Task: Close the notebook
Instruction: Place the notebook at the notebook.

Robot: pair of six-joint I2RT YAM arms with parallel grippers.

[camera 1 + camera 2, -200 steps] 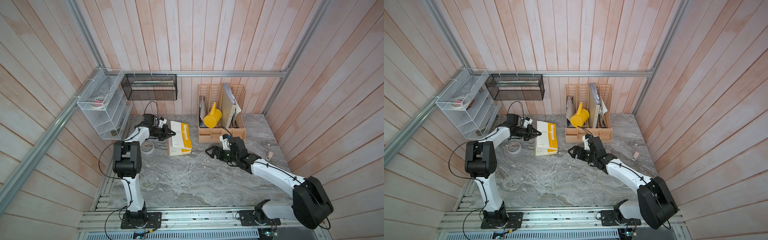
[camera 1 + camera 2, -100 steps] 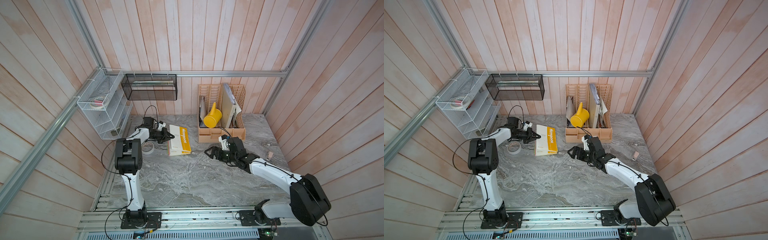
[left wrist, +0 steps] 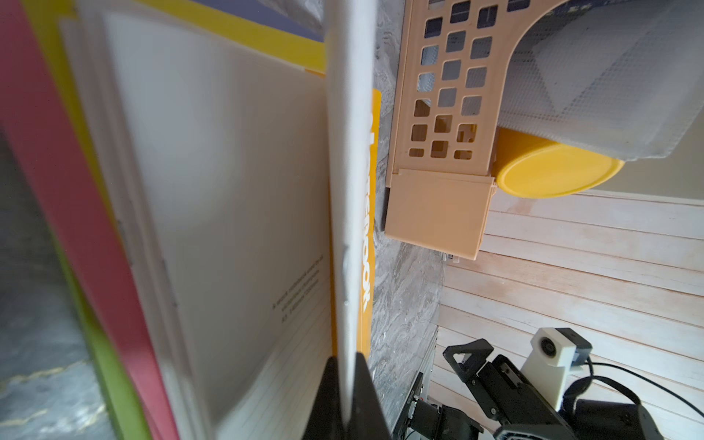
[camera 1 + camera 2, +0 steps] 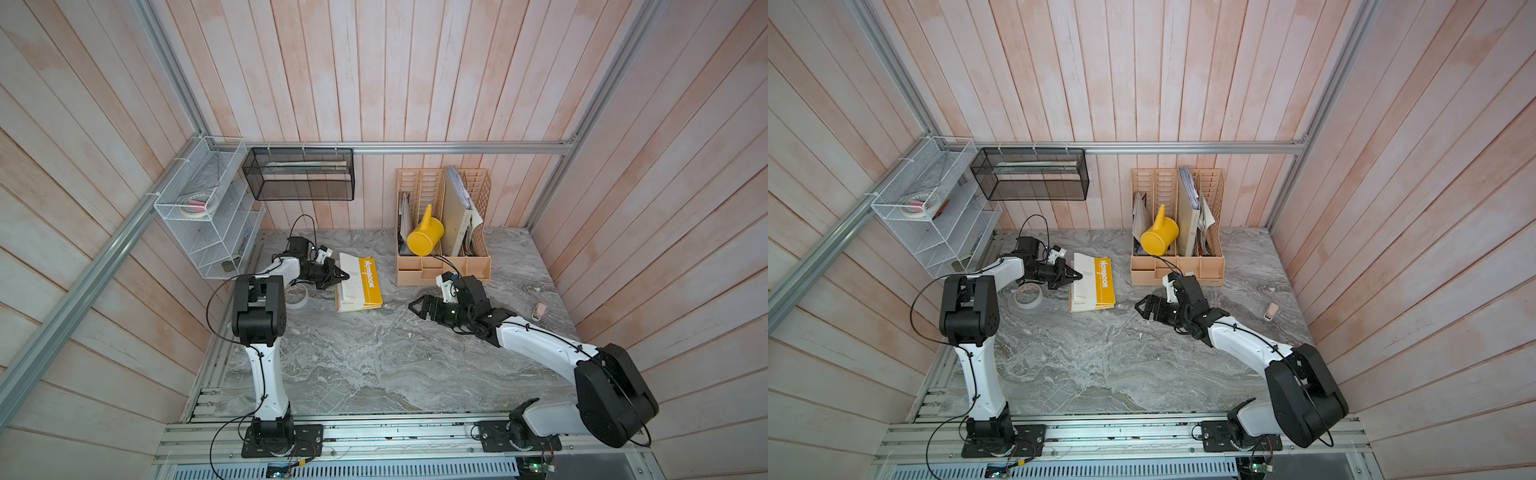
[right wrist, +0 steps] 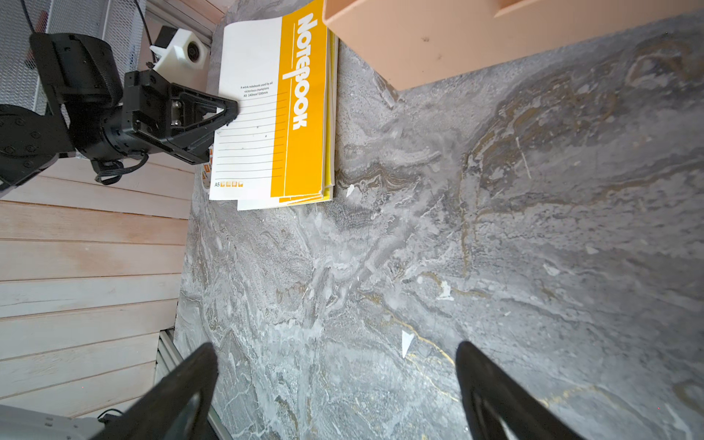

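- Closure seems nearly finished: yellow-and-white paper notebook (image 4: 360, 283) lies on grey marble table (image 4: 374, 365), front cover (image 3: 348, 190) folded over yet raised off its pages (image 3: 228, 190); lowering and release remain
- Black right gripper (image 5: 335, 352), jaws apart, hovers nearer, well clear of it
- Black left gripper (image 5: 228, 110), farther back, clamps cover's free edge

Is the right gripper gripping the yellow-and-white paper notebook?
No: the right gripper is open over the grey marble tabletop, well apart from the yellow-and-white paper notebook.
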